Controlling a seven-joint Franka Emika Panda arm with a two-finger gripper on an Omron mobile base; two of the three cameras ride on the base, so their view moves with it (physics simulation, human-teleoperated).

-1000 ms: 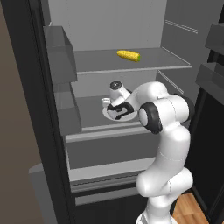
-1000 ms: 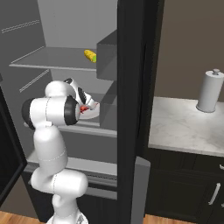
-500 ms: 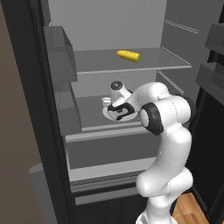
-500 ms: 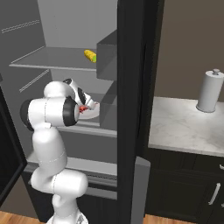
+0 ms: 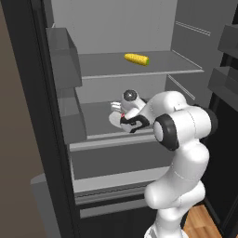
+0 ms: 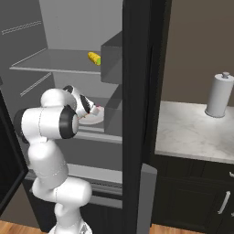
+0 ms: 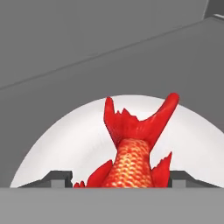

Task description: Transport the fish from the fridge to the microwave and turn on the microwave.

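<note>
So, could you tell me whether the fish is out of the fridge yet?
Not yet: the fish lies on a white plate on a fridge shelf.

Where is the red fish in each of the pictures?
Left base view: fish, a red speck at the gripper on the middle fridge shelf.
Right base view: red speck on the plate, beside the arm.
Hand view: bottom centre, tail up.
Shared landmark: the white plate under it.

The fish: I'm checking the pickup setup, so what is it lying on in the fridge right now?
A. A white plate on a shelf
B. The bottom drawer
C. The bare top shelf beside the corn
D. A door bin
A: in the hand view the fish lies on a white plate, which rests on the fridge shelf below the corn's.
</note>
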